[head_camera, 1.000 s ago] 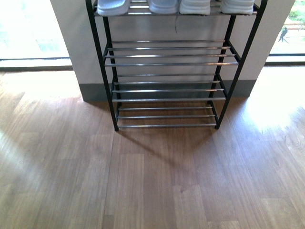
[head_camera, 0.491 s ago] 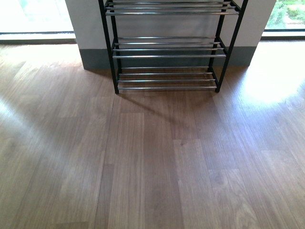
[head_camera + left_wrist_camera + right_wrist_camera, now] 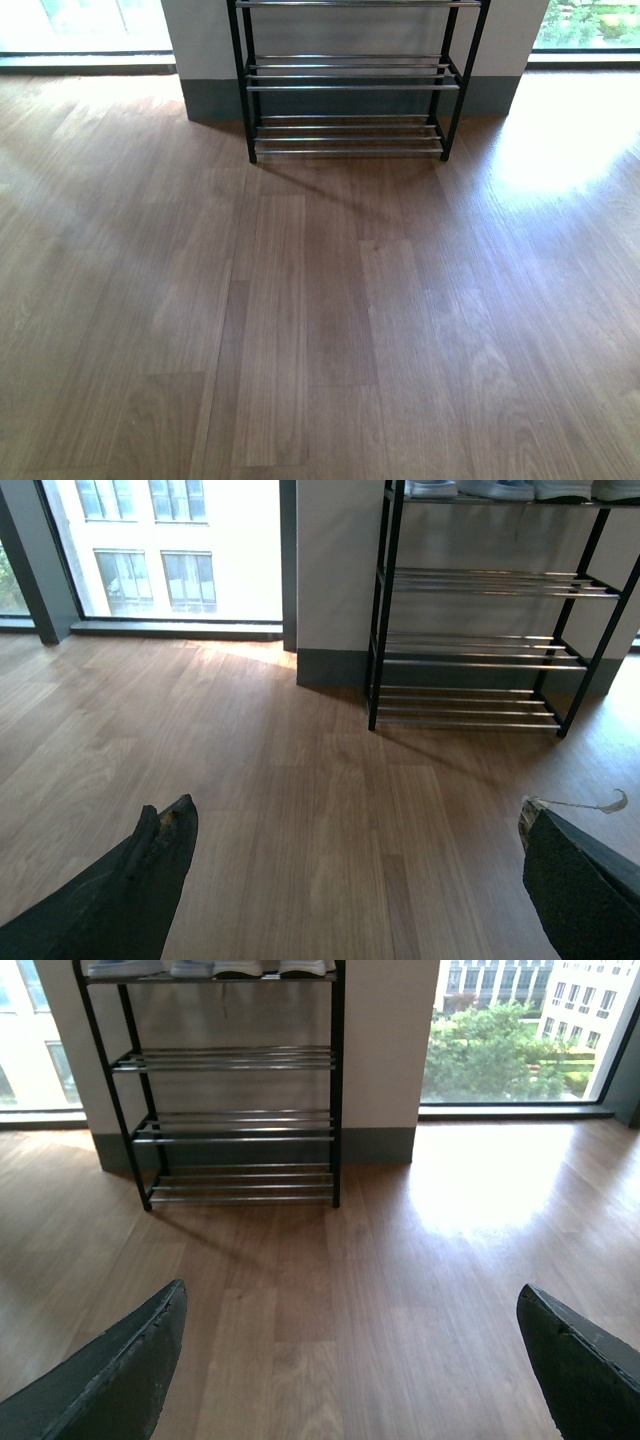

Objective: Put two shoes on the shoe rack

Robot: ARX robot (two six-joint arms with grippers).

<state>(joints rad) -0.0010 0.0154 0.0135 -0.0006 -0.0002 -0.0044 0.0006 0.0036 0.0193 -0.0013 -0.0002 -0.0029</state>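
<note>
Shoes (image 3: 520,488): four on shoe rack (image 3: 480,650) top tier; both hands spread, empty.

Shoe rack (image 3: 350,90) against the wall (image 3: 205,40), shoes (image 3: 210,968) apparently on its top tier, floor (image 3: 320,320) in front

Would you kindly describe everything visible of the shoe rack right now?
The shoe rack has thin black metal side frames and slanted tiers of shiny chrome bars. It stands upright on the wood floor against a white wall with a grey baseboard, between windows. In the wrist views three lower tiers are bare, while the top tier holds shoes, cut off by the frame edge. Nothing else touches it; both end effectors are well away.
</note>
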